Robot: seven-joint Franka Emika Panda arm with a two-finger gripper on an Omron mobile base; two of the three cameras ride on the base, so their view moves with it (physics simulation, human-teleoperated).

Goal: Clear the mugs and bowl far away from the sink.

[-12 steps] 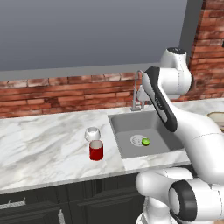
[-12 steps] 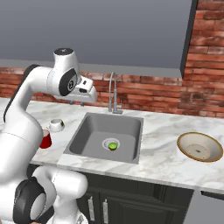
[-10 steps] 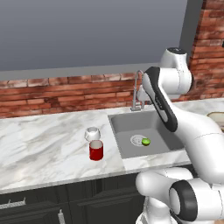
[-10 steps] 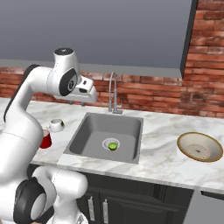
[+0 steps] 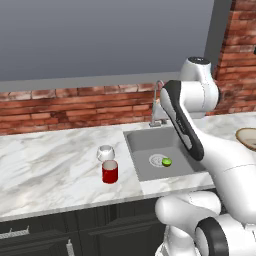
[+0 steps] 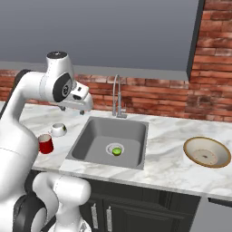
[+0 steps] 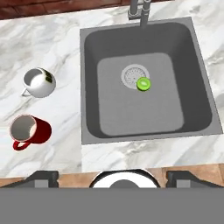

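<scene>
The edge of the left base view is cutting off part of the bowl [image 5: 248, 138]. My pincer [image 7: 112, 176] is hanging wide open and empty over the sink [image 7: 142, 78], looking slightly moved.

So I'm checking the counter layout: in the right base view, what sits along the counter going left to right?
Red mug → white mug → sink with a green fruit by its drain → tan bowl.

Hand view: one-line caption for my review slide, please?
Looking down on the grey sink with a green fruit by its drain, white mug and red mug beside it.
</scene>
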